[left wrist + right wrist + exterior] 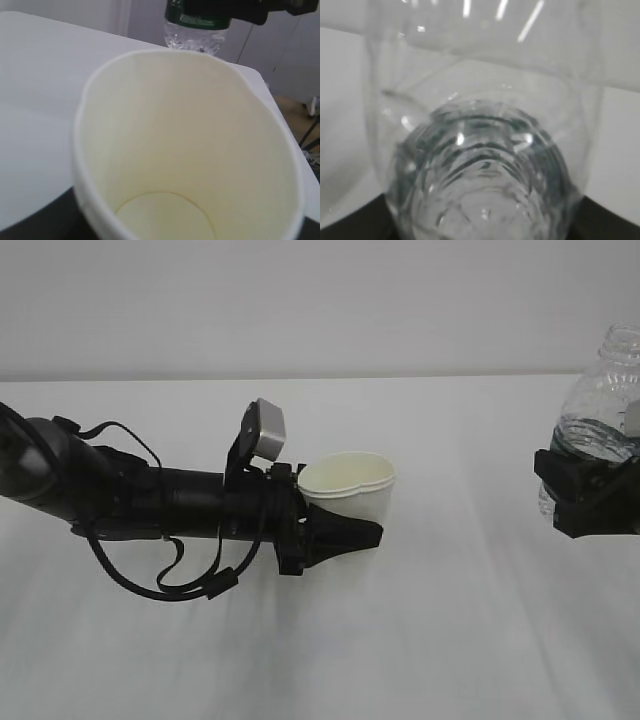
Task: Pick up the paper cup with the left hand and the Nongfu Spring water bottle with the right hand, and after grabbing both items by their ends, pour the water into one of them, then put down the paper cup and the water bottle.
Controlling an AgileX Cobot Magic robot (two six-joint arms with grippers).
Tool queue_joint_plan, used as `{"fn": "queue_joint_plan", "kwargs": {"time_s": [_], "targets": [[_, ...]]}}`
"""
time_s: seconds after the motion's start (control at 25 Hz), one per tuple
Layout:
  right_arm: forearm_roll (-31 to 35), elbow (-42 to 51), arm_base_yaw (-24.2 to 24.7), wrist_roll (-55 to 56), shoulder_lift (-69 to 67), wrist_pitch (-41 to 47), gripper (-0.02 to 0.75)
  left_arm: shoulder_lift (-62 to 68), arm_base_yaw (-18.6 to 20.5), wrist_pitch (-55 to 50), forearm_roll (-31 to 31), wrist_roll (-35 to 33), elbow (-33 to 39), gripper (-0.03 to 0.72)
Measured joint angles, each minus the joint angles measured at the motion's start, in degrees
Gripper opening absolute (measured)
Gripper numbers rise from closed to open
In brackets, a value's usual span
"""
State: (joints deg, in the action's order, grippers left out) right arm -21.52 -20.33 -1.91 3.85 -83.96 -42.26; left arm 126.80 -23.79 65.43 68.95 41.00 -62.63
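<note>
In the exterior view, a small white paper cup (350, 487) was held upright above the white desk (440, 620) by the black left tool (345, 532), closed on its lower body. At right, a clear ribbed plastic water bottle (600, 400) was gripped at its lower body by the black right tool (585, 495).

In the left wrist view, the cup's (190, 150) cream interior was seen empty, the bottle (197, 30) beyond it.

In the right wrist view, the bottle (485, 150) was seen with water inside.

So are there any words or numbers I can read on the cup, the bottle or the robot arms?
None can be read.
Water bottle: its dark green label has pale lettering, too blurred to read.
Paper cup: plain, no print showing.
Left gripper and its arm: no lettering visible.
Right gripper: no lettering visible.
</note>
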Motion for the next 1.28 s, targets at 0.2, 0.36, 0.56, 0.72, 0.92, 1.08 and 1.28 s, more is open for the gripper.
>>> {"fn": "queue_joint_plan", "kwargs": {"time_s": [0.2,0.36,0.56,0.72,0.92,1.08,1.28], "targets": [[-1.2,0.0,0.0,0.6,0.1,2.3,0.405,0.0,-3.1,-2.2,0.5,0.0,-0.6,0.435],[-1.4,-0.5,0.0,0.8,1.9,6.9,0.405,0.0,-4.5,-4.1,0.7,0.0,-0.7,0.434],[-2.1,-2.5,0.0,0.9,6.2,14.5,0.405,0.0,-5.0,-4.7,0.2,0.0,-0.7,0.434],[-3.6,-4.6,0.0,1.0,9.5,21.5,0.405,0.0,-5.0,-4.7,-0.2,0.0,-0.7,0.432],[-4.7,-4.8,0.0,1.0,10.4,23.0,0.405,0.0,-5.2,-4.6,-0.9,0.1,-0.8,0.432],[-7.2,-4.8,0.0,1.0,10.4,23.4,0.405,0.0,-5.8,-4.6,-1.2,0.1,-0.9,0.432],[-12.0,-4.8,0.0,0.0,10.4,27.7,0.405,0.0,-7.1,-4.7,-1.3,0.1,-2.3,0.432]]}}
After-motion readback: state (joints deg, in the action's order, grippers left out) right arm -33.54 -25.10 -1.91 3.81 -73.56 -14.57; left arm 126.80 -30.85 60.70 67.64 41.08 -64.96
